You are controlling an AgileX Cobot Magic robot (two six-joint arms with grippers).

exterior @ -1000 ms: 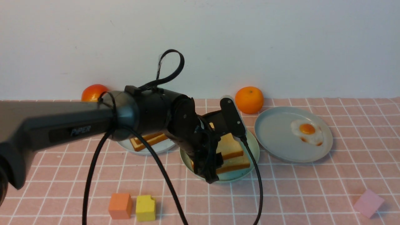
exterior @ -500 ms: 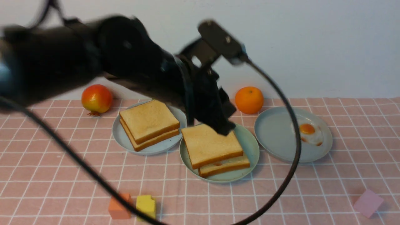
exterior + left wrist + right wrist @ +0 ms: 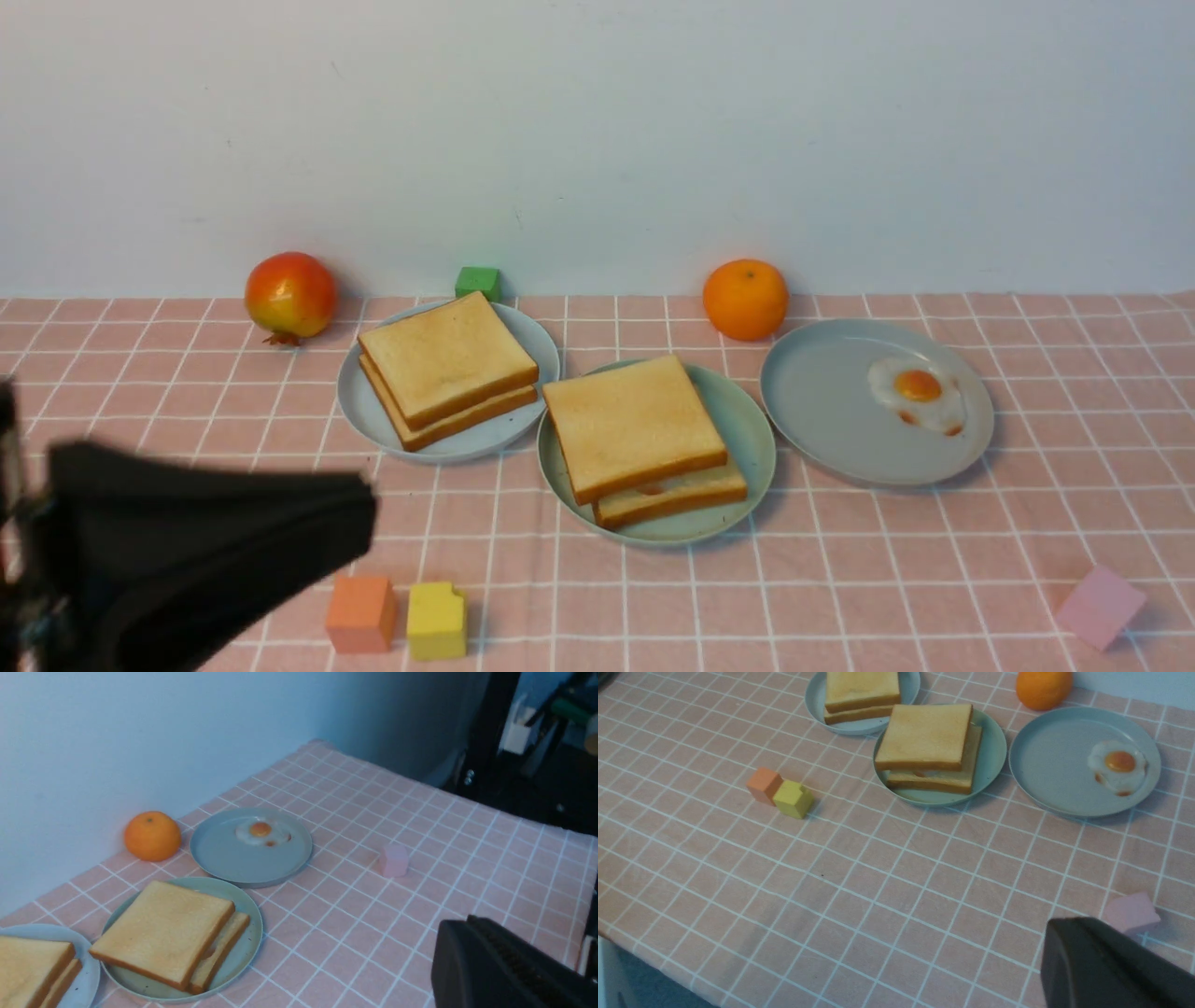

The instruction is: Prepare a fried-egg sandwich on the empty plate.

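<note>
I'm seeing the sandwich [image 3: 644,434] sitting within the rim of the mint plate [image 3: 744,439]. Left gripper [image 3: 504,966] and right gripper [image 3: 1106,966] are hanging closed over open cloth [image 3: 840,569].

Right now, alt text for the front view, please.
A fried-egg sandwich of two tan toast slices sits on a round mint-green plate on a pink checked tablecloth. Left of it, stacked plain toast on a grey-blue plate; right, a white fried egg on another plate.

A sandwich [image 3: 163,931] sits on the green plate [image 3: 252,947]. Beyond it, a grey plate [image 3: 233,858] holds a fried egg [image 3: 260,831], with an orange [image 3: 152,836] beside.
</note>
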